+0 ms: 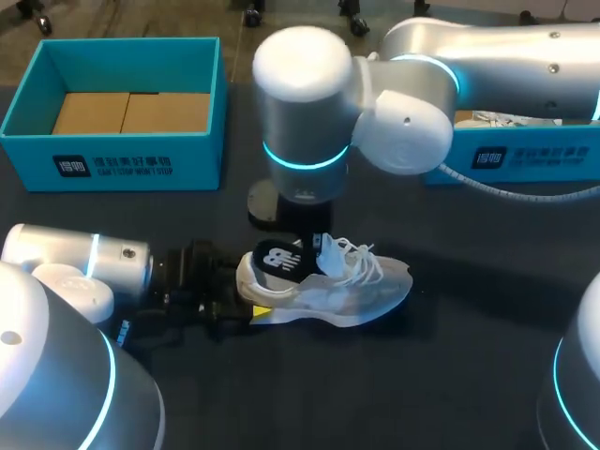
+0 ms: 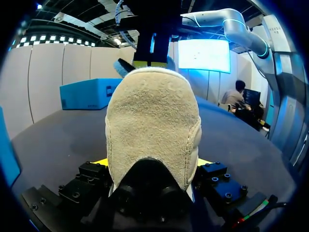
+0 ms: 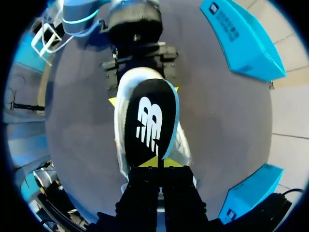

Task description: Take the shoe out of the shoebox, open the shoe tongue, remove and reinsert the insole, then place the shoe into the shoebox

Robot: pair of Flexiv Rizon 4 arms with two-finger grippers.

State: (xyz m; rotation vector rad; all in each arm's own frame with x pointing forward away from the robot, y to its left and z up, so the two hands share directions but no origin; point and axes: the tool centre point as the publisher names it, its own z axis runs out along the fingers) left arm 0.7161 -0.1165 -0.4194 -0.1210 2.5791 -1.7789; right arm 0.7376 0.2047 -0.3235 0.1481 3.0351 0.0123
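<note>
A white and grey sneaker (image 1: 337, 291) lies on its sole mid-table, toe to the right. My left gripper (image 2: 152, 164) holds its beige heel (image 2: 152, 121), one yellow fingertip (image 2: 100, 162) on each side. A black insole (image 3: 149, 121) with a white logo and blue edge sticks up out of the shoe's opening. My right gripper (image 3: 158, 163) is shut on the insole from above. In the head view the insole (image 1: 279, 262) shows under the right arm's wrist (image 1: 305, 122) and dark gripper. The teal shoebox (image 1: 112, 164) stands open at the back left.
A second teal box (image 1: 525, 155) stands at the back right, behind the right arm. Dark table surface (image 1: 422, 394) lies free in front of the shoe and to its right.
</note>
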